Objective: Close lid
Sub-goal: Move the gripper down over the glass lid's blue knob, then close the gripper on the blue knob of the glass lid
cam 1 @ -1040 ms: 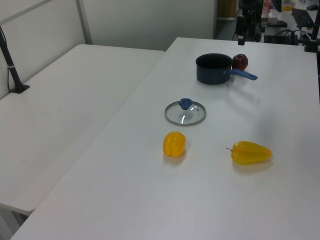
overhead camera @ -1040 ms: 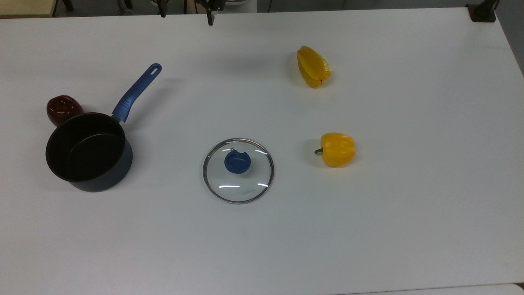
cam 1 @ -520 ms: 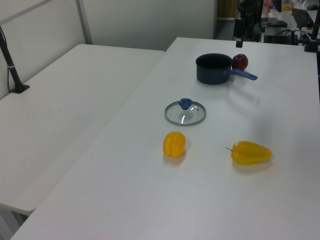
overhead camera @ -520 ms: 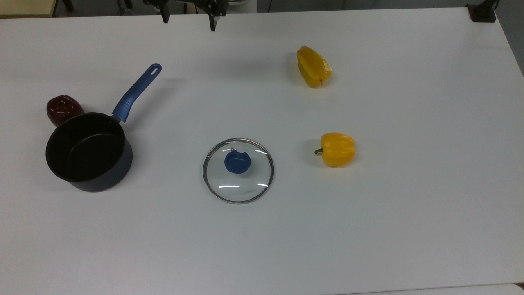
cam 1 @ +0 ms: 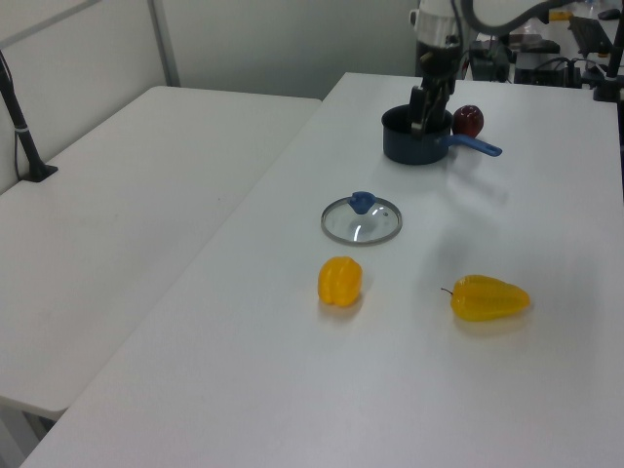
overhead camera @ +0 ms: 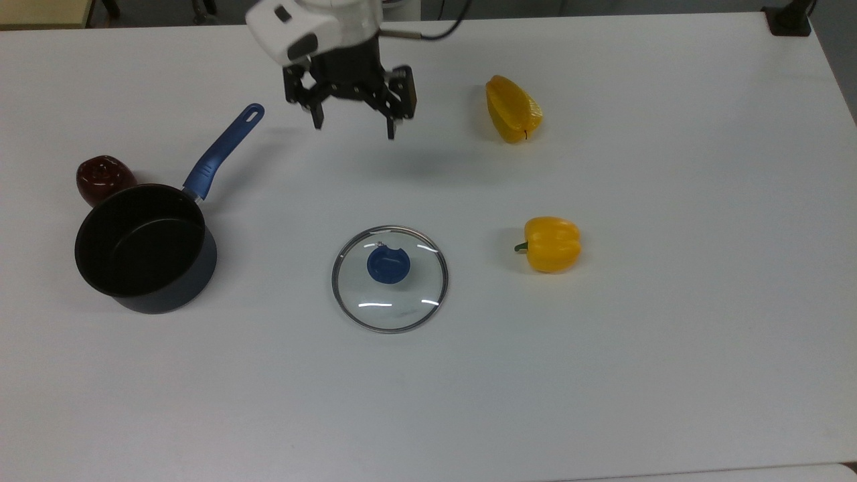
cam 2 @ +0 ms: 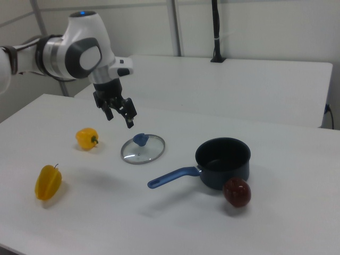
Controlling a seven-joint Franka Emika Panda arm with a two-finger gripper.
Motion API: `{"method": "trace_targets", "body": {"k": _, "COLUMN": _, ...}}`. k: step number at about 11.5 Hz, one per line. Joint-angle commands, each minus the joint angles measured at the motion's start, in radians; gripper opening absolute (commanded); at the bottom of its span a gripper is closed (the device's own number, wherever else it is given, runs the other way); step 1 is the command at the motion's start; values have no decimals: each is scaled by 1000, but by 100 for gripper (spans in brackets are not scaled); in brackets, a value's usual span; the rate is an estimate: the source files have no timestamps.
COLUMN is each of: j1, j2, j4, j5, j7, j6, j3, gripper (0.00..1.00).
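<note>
Lid (overhead camera: 390, 278) flat on white table (overhead camera: 669, 335), w/ second table (cam 1: 117, 214) alongside.

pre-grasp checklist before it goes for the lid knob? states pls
1. Gripper open and empty: ok.
2. Lid flat on the table, blue knob up and unobstructed: ok.
3. Gripper above the knob: not ok; in the top view it is well above the lid in the picture, over bare table.
4. Saucepan upright, mouth empty: ok.
5. Lid-to-saucepan path clear: ok; both yellow peppers lie on the top view's right.
6. Dark red fruit touching the saucepan: cannot tell.
</note>
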Motion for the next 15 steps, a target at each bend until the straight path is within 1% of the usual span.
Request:
{"method": "trace_targets", "body": {"k": 1, "j1": 45, "j2": 100, "j4": 1, "j5": -4, "j7": 69, "j6": 145, "j3": -3, "gripper": 100}}
{"method": "trace_targets", "body": {"k": 3, "j1": 55, "j2": 169, "j4": 2, "j5": -6, "j7": 95, "j6": 279, "j3": -3, "gripper": 100}}
{"method": "trace_targets", "body": {"k": 5, "j1": 55, "j2": 213, "j4": 4, "j5": -7, "j7": 94, "j6": 360, "j3": -3, "gripper": 100}}
{"method": "trace_targets", "body": {"k": 8, "j1": 64, "j2": 286, "j4": 12, "j5": -29, "j7": 95, "j6": 468, "j3": -3, "gripper": 100}}
{"method": "trace_targets", "body": {"k": 11, "j1": 67, "j2": 326, "j4": 19, "j5": -35, "j7": 94, "j6": 532, "j3": -6, "gripper": 100}}
{"method": "trace_targets", "body": {"k": 12, "j1": 67, "j2": 327, "j4": 19, "j5": -55, "j7": 95, "j6": 545, "j3": -6, "gripper": 100}}
{"method": "trace_targets", "body": {"k": 14, "j1": 67, "j2": 339, "j4": 31, "j5": -63, "j7": 97, "j6": 546, "j3": -6, "gripper": 100}}
{"method": "trace_targets", "body": {"k": 15, "j1": 67, "j2": 347, "j4": 41, "j5": -69, "j7": 97, "j6": 546, "j3": -6, "gripper": 91}}
